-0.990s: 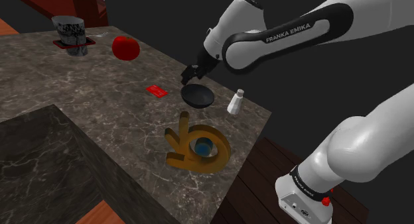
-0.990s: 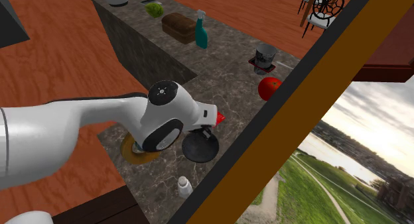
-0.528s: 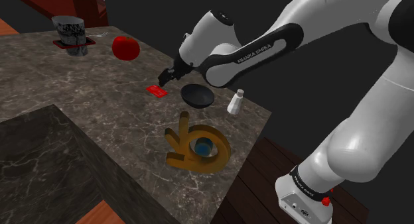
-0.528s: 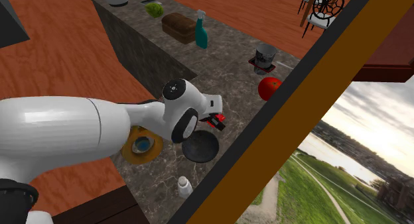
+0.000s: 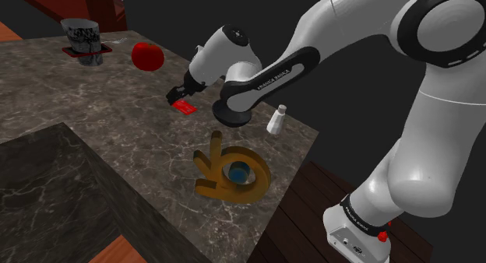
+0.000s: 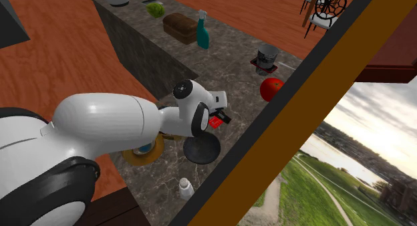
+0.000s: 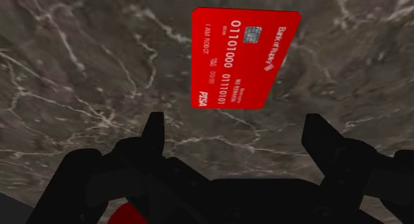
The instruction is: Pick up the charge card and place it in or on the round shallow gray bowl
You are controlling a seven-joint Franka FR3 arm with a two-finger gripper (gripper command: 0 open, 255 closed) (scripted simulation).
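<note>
Pincer: black fingers spread wide, empty, above the dark marble counter.
Red bank card: flat on the counter, just ahead of the fingertips, untouched.
Best move: likely ease forward, lower, then close on its long edges.
Dark round bowl: near the pincer, back under the arm.

Countertop: dark stone marbled with pale veins, smooth, faint sheen. Charge card: red, smooth, white print, small metallic chip. Gripper: matt black. Arm: glossy white shell. Bowl: dark grey, smooth. Floor: reddish wood grain.
</note>
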